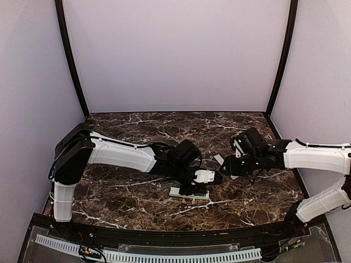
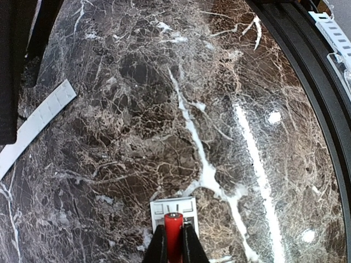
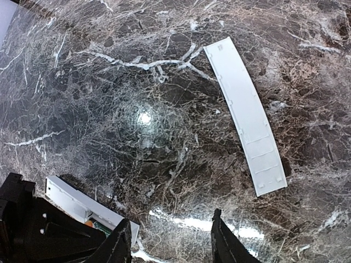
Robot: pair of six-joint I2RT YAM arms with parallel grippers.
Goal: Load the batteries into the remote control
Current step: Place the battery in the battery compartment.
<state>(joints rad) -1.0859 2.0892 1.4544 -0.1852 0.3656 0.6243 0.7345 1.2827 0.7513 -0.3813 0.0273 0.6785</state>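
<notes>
Nearest us, our left gripper [image 2: 174,249] pinches the red battery [image 2: 174,230] between its jaws, with the battery's long axis running straight ahead along the fingers. Just past the tips and under the battery's front end lies the open end of the remote control [image 2: 173,206]. Its length seems to run back in line with the battery, though most of it is hidden beneath the jaws. The left arm is therefore the nearer one, and we judge that a short drop and push comes next. Our right gripper [image 3: 170,244] hangs spread and empty, with the remote off to its left and the cover strip [image 3: 247,115] farther ahead to its right.
</notes>
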